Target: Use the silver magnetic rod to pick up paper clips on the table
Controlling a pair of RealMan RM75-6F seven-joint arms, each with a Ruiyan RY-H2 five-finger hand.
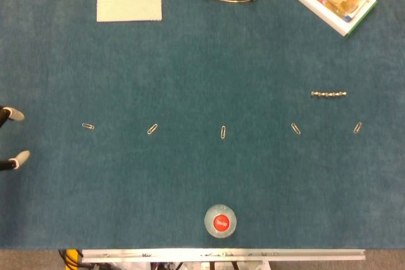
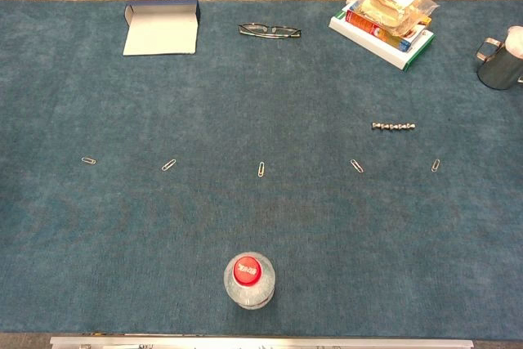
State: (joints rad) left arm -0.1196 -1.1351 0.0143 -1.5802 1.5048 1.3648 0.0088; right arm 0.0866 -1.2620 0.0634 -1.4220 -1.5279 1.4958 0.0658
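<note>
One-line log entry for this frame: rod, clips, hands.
rod: silver magnetic rod on table, untouched | clips: paper clips in a row, none picked up | hands: only left fingertips in view | stage: not started

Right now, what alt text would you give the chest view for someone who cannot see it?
Five paper clips lie in a spaced row across a blue table, with a silver rod just beyond the right end. A red-capped bottle stands at the near edge; glasses, an open box and books lie far back.

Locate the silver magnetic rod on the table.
The silver magnetic rod lies flat on the right side of the blue table in both views, just beyond the gap between the two rightmost paper clips.
</note>
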